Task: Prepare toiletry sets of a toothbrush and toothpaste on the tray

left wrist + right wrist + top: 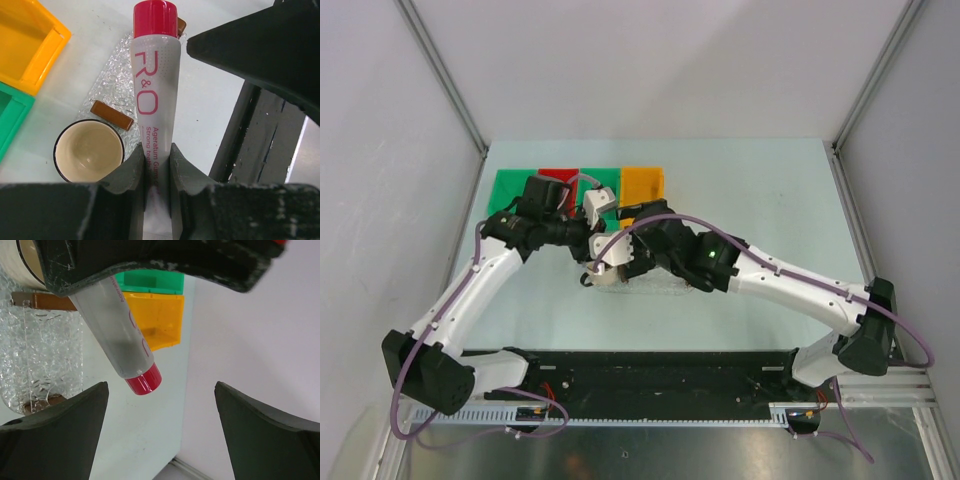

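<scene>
My left gripper (156, 152) is shut on the flat end of the toothpaste (152, 75), a whitish tube with pink lettering and a red cap. The tube hangs in the air, cap pointing away from the fingers. Below it lies the clear tray (107, 82) with a brown block (112, 115) at each short end. In the right wrist view the toothpaste (120, 340) slants down beside the tray (45, 355). Just under the cap stands my right gripper (160, 387), open, with only bare table between its fingers. No toothbrush is in view. From above, both wrists meet at mid-table (620, 255).
A beige cup (89, 150) with a dark rim stands by the tray's near block. Orange (25, 40) and green (10, 115) bins sit at the back, in a row with a red bin (558, 175). The right arm (770, 275) crosses the table's middle.
</scene>
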Robot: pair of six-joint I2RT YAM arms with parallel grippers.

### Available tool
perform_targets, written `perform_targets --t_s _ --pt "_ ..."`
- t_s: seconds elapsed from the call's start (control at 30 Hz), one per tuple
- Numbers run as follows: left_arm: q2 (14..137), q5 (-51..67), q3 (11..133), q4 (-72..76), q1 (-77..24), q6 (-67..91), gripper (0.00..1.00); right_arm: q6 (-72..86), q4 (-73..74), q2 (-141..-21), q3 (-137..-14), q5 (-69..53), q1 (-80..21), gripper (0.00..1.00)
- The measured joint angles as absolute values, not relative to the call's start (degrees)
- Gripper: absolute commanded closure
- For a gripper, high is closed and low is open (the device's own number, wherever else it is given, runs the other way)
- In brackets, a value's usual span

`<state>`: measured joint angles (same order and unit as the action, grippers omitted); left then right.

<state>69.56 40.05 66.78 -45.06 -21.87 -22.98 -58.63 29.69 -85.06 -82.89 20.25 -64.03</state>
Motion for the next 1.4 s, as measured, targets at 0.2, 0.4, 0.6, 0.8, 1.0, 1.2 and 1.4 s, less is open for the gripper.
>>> perform_targets --t_s 0.2,0.4,0.6,0.8,1.0,1.2,1.4 --pt "69.7 40.5 67.3 -47.0 -21.9 -24.0 1.0 -59.2 29.7 -86.9 -82.7 21.6 -64.6 0.11" --pt "69.7 42.3 67.5 -48.6 -22.0 -24.5 1.0 -58.9 29.7 -87.7 -82.4 21.3 -64.8 0.2" --pt "69.8 44.1 68.1 -49.3 -22.0 -24.6 1.0 -58.0 29.7 -88.8 -81.7 20.2 -65.3 0.51" --pt "70.4 44.2 68.1 -50.9 -22.1 -25.2 0.61 -57.5 29.7 -89.4 -80.6 19.7 -65.3 0.74" --pt "70.5 43.6 69.6 -50.7 -21.8 -26.4 0.31 -54.8 31.0 -89.3 -80.4 16.5 -63.8 0.84" --pt "72.9 42.7 75.4 -50.2 -19.8 -26.3 0.09 -51.0 30.5 -87.5 -80.4 8.4 -60.9 0.89" --pt "74.1 48.8 84.2 -49.8 -14.0 -24.9 0.06 -43.2 33.3 -85.6 -80.4 -2.2 -48.3 0.96"
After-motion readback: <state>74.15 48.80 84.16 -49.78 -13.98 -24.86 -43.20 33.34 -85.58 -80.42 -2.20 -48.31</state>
